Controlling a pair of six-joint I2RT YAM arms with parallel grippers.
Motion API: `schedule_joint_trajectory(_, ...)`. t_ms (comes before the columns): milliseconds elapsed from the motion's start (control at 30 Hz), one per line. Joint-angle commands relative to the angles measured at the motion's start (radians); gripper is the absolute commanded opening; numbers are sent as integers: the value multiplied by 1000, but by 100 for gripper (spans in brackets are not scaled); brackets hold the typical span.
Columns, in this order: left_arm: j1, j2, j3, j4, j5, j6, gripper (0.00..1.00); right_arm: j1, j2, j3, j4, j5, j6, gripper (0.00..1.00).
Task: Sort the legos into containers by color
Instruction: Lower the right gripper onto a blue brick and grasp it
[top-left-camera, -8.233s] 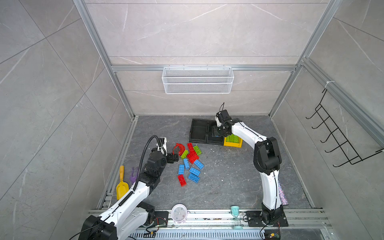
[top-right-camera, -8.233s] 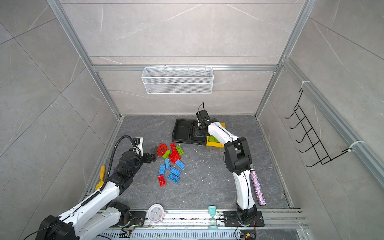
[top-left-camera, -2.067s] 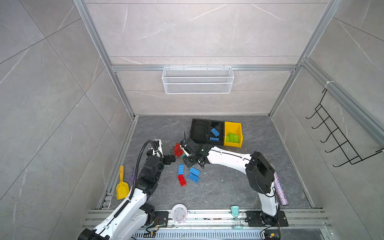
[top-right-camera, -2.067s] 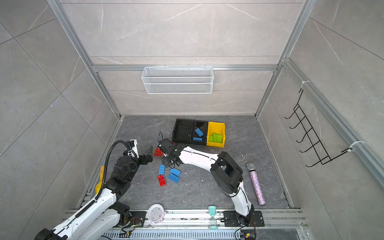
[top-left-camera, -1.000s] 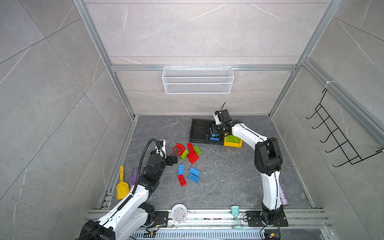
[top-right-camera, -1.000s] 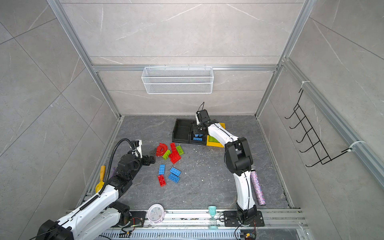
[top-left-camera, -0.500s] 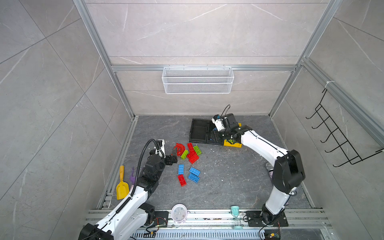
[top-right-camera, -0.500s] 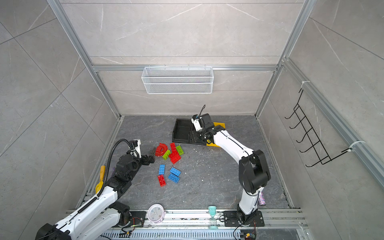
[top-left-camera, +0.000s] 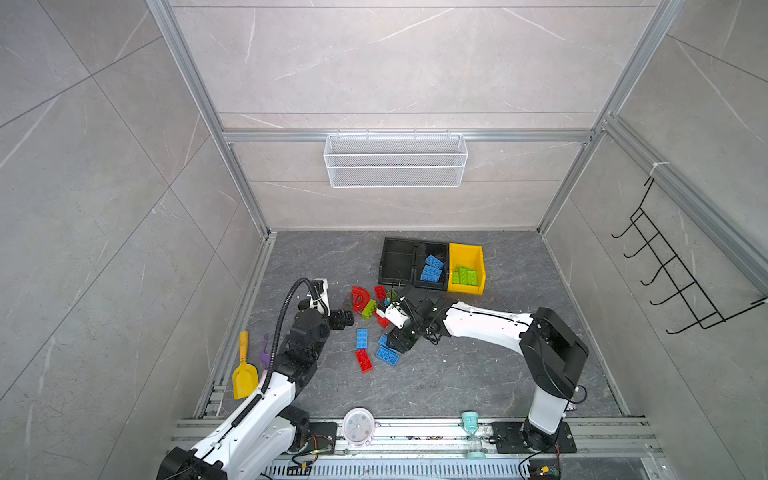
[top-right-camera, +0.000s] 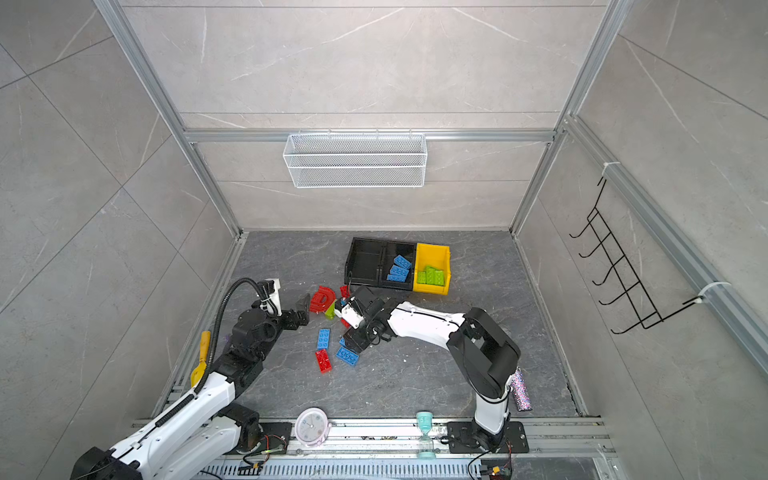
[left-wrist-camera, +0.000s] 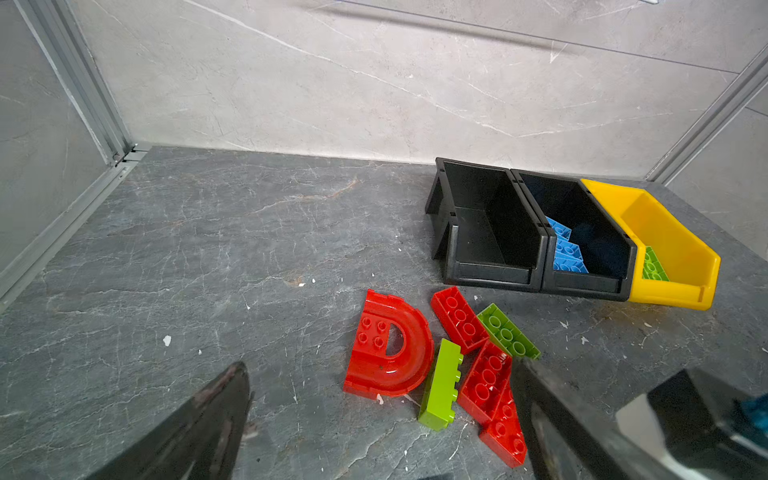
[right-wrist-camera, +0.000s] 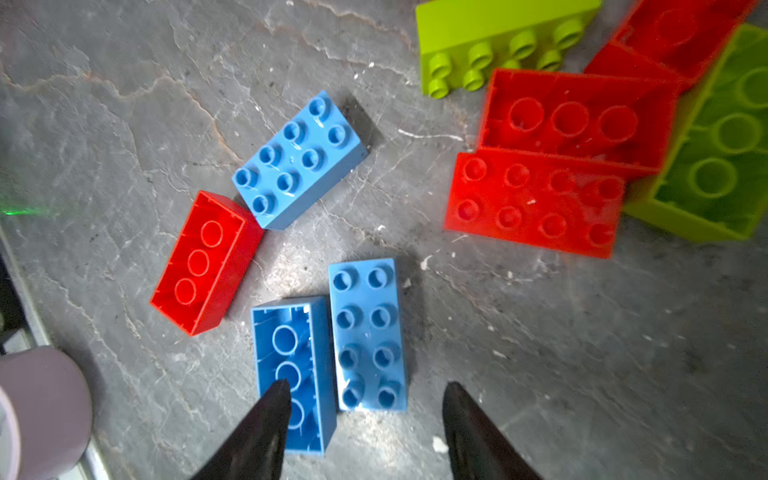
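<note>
Floor (top-left-camera: 478, 365): dark grey, pale marble veining. Walls (top-left-camera: 395, 62): light grey, white veins. Far bins, plain: left black bin (top-left-camera: 397, 259), middle black bin (top-left-camera: 428, 249), yellow bin (top-left-camera: 465, 253). Binned blue bricks (top-left-camera: 432, 270); binned lime green bricks (top-left-camera: 466, 276). Loose red brick (right-wrist-camera: 534, 203), loose blue brick (right-wrist-camera: 298, 160), loose lime green brick (right-wrist-camera: 498, 37). Arch (top-left-camera: 360, 298): red. Wire basket (top-left-camera: 395, 166): white. Shovel (top-left-camera: 244, 376): yellow.

Legos (top-left-camera: 362, 338) in front of containers (top-left-camera: 395, 266)

right pincer (right-wrist-camera: 365, 384), jaws apart, hangs over a studs-up blue lego (right-wrist-camera: 365, 316) beside an upturned blue lego (right-wrist-camera: 299, 332).
</note>
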Motion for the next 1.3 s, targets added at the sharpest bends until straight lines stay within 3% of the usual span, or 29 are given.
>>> schedule_joint_trajectory(0,2,2,9,40,-15,12,100,11,44,24,35,29,7,61)
schedule_joint_trajectory(600,2,-52,-16,41,-65,1,100,9,98,41,29,199,57,57)
schedule_joint_trajectory(733,2,-48,-12,37,-63,2,100,5,56,37,13,228,86,63)
schedule_joint_trajectory(967,2,-43,-8,37,-51,3,100,1,-38,19,11,169,97,69)
schedule_joint_trajectory(1133,2,-52,-11,35,-52,4,100,0,-1,54,-25,223,75,62)
schedule_joint_trajectory(1267,2,-52,-11,36,-54,4,100,0,56,80,-27,212,58,62)
